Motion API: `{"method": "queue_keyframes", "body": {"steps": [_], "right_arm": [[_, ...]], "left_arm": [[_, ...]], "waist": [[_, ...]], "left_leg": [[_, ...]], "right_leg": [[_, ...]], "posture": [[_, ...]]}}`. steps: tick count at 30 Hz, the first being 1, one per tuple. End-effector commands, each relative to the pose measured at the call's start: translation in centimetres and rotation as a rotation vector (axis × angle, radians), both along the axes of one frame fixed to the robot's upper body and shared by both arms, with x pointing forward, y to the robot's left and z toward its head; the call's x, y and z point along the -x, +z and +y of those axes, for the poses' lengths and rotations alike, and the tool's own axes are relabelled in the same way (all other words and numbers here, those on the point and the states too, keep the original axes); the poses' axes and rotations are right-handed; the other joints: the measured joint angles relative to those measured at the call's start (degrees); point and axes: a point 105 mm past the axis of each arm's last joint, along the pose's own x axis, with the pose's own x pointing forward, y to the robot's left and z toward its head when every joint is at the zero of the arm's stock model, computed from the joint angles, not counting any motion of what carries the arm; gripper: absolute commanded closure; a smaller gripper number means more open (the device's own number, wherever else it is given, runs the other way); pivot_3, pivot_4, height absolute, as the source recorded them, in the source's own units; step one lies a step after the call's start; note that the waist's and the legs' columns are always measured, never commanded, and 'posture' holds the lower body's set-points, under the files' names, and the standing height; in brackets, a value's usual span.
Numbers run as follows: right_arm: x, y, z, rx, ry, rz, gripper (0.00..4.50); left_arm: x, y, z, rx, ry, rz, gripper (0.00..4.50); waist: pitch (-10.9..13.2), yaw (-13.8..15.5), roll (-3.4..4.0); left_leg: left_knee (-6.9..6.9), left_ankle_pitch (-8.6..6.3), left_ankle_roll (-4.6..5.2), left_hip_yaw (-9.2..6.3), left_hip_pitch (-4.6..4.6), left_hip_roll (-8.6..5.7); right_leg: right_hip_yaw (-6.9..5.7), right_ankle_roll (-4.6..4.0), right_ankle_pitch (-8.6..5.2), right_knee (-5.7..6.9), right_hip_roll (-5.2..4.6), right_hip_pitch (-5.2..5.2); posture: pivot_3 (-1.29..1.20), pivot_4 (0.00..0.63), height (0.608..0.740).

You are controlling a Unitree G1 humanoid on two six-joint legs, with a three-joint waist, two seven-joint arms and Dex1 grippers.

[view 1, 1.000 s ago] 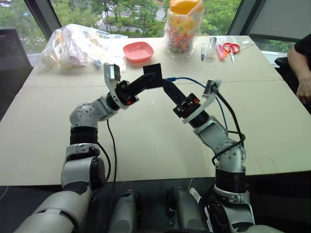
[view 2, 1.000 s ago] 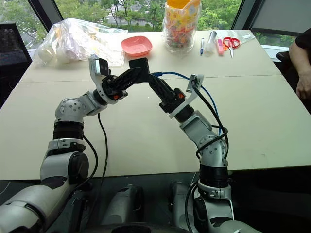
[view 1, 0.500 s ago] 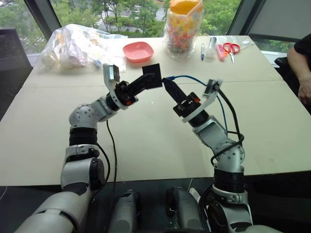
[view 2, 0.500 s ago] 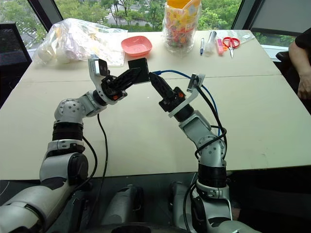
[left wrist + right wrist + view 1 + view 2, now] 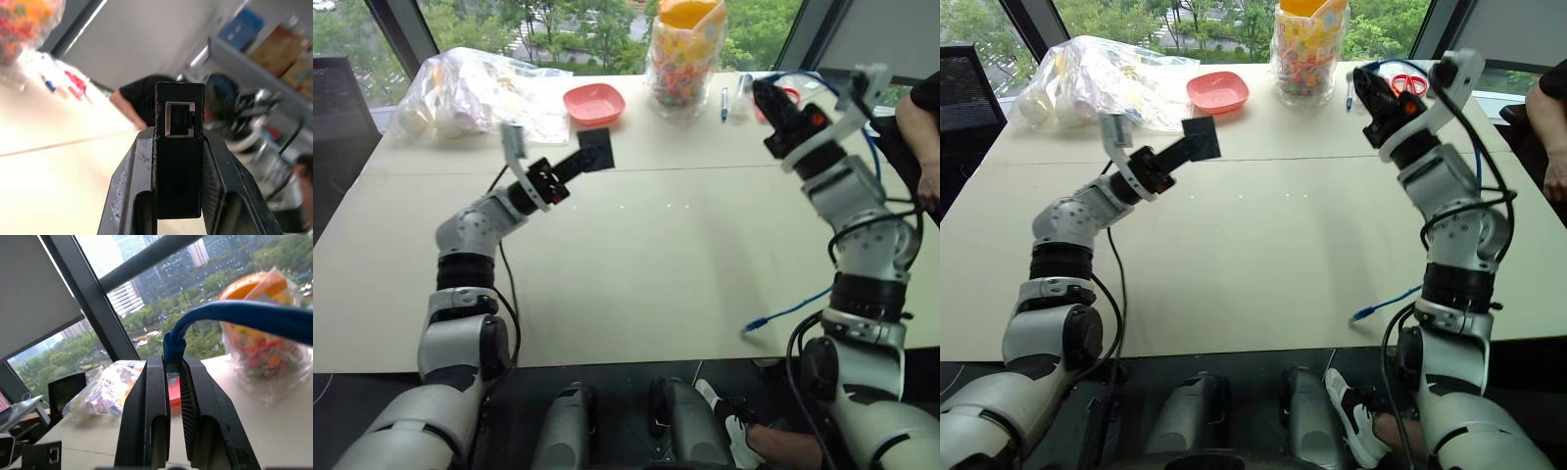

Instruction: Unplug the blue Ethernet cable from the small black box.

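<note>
Blue Ethernet cable (image 5: 254,316) and small black box (image 5: 596,150) are well apart: the plug is out of the box. My left claw (image 5: 178,147) is clamped on the box, which I hold raised above the surface (image 5: 636,264), edge-on between the fingers (image 5: 132,186); in the left wrist view its port faces outward with nothing in it. My left arm reaches forward and slightly inward, forearm angled up, the box sitting in front of the red bowl (image 5: 593,102).

My right claw (image 5: 171,372) is clamped on the plug end of the cable, the blue cord arching out from between the fingers (image 5: 146,401). That arm is lifted high on my right side, elbow bent, the claw tilted upward near the far right of the surface. From there the cord loops back behind the arm, and its other end (image 5: 756,323) lies on the near edge of the surface, close to my right side.

The surface is a wide, pale tabletop with large windows behind it showing trees and buildings. Along its far side sit a crumpled clear plastic bag (image 5: 475,88), the red bowl, a clear bag of colourful pieces with an orange top (image 5: 685,54), a pen (image 5: 722,102) and red-handled scissors (image 5: 1408,83). A person's arm (image 5: 922,122) shows at the right edge, just beside my raised right arm.
</note>
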Motion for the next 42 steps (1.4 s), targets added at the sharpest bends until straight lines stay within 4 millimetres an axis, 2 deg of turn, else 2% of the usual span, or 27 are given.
{"method": "queue_keyframes", "body": {"steps": [1,4,7,10,12,16,18,20,25,26,29,31,33,36,42], "right_arm": [[-0.6,1.9,-1.4,0.073,-0.058,-0.05,4.47],[-1.9,0.0,-1.9,0.119,-0.082,0.033,4.47],[-3.2,-3.9,-2.0,0.175,-0.102,0.177,4.47],[-4.5,-9.9,-3.0,0.28,-0.225,0.393,4.47],[-4.5,-12.8,-3.0,0.339,-0.245,0.48,4.47],[-3.9,-15.5,-2.2,0.386,-0.193,0.555,4.47],[-3.5,-16.0,-2.1,0.394,-0.188,0.571,3.64],[-3.1,-15.5,-2.0,0.388,-0.183,0.572,2.89],[-1.4,-15.8,-1.4,0.416,-0.148,0.626,0.26],[-0.6,-16.0,-1.0,0.428,-0.12,0.639,0.12],[2.3,-16.7,1.2,0.447,0.008,0.662,0.12],[3.4,-16.8,1.8,0.456,0.04,0.663,0.12],[4.6,-16.2,2.9,0.396,0.085,0.607,0.12],[5.4,-14.6,3.6,0.296,0.114,0.513,0.12],[6.3,-13.3,4.2,0.256,0.148,0.423,0.12]], "left_arm": [[0.3,1.6,-0.1,-0.031,0.055,-0.12,3.98],[0.5,1.3,-0.8,-0.076,0.089,-0.167,3.98],[0.7,0.8,-1.3,-0.16,0.124,-0.231,3.98],[0.4,0.8,-0.6,-0.157,0.171,-0.228,3.98],[0.2,0.5,-0.2,-0.171,0.182,-0.223,3.98],[0.3,0.2,-0.1,-0.188,0.178,-0.218,3.98],[-0.1,-0.1,0.3,-0.157,0.19,-0.18,3.98],[-0.4,-0.6,0.5,-0.158,0.208,-0.16,3.98],[-0.7,-0.9,-0.1,-0.188,0.202,-0.172,3.98],[-0.8,-1.1,-0.3,-0.203,0.202,-0.182,3.98],[-1.3,-1.9,-1.5,-0.281,0.215,-0.233,3.98],[-1.5,-2.3,-2.1,-0.302,0.218,-0.251,3.98],[-1.9,-3.0,-3.8,-0.316,0.228,-0.272,3.98],[-2.3,-4.3,-6.0,-0.392,0.252,-0.321,3.98],[-3.3,-6.7,-7.5,-0.461,0.327,-0.299,3.98]], "waist": [[0.0,-0.15,0.0],[0.0,-0.17,0.0],[0.0,-0.09,0.0],[-0.01,-0.06,-0.01],[0.0,-0.07,-0.01],[0.01,-0.07,0.01],[0.0,-0.07,0.0],[0.0,-0.07,0.0],[0.0,-0.04,0.0],[0.0,-0.02,0.0],[0.0,0.32,-0.01],[0.0,0.43,-0.01],[-0.01,0.79,-0.02],[-0.02,1.28,-0.02],[-0.01,1.22,-0.02]], "left_leg": [[-0.02,-0.01,0.01,0.03,-0.02,0.0],[-0.05,-0.02,0.04,0.08,0.01,0.01],[-0.03,-0.02,0.03,0.11,0.03,0.01],[0.01,-0.01,0.03,0.1,0.03,0.02],[0.02,-0.01,0.04,0.1,0.03,0.02],[0.01,-0.01,0.04,0.1,-0.04,0.01],[0.02,-0.01,0.04,0.1,-0.04,0.0],[0.03,-0.01,0.04,0.09,0.01,0.01],[0.03,-0.01,0.04,0.04,0.02,0.03],[0.03,-0.01,0.04,0.04,0.01,0.03],[0.02,-0.01,0.04,0.01,-0.01,0.04],[0.02,-0.02,0.04,0.0,-0.02,0.03],[0.04,-0.02,0.04,0.02,-0.02,0.03],[0.07,-0.02,0.04,0.0,0.0,0.04],[0.05,-0.04,0.05,0.0,-0.03,0.04]], "right_leg": [[0.02,0.0,0.0,-0.01,0.0,-0.03],[0.04,-0.01,0.01,0.0,0.02,-0.04],[0.03,0.01,0.01,0.01,0.03,-0.02],[0.03,0.01,0.02,0.04,0.01,-0.02],[0.03,0.01,0.01,0.04,0.01,-0.01],[0.04,0.01,0.02,0.04,0.0,-0.07],[0.04,0.02,0.02,0.05,-0.02,-0.06],[0.03,0.04,0.01,0.05,-0.01,-0.02],[0.02,0.04,0.0,0.07,0.01,-0.02],[0.02,0.04,0.0,0.07,0.0,-0.03],[0.01,0.03,-0.01,0.06,0.0,-0.02],[0.0,0.04,-0.01,0.05,-0.02,-0.02],[0.0,0.05,0.0,0.03,-0.04,-0.01],[-0.01,0.05,-0.01,0.01,-0.02,0.0],[-0.04,0.05,-0.01,-0.02,-0.01,-0.02]], "posture": [[0.0,0.15,0.74],[0.0,0.15,0.74],[0.0,0.15,0.74],[0.0,0.15,0.74],[0.0,0.15,0.74],[0.0,0.15,0.74],[0.0,0.15,0.74],[0.0,0.15,0.74],[0.0,0.15,0.74],[0.0,0.15,0.74],[0.0,0.15,0.74],[0.0,0.15,0.74],[0.0,0.15,0.74],[0.0,0.15,0.74],[0.0,0.15,0.74]]}}
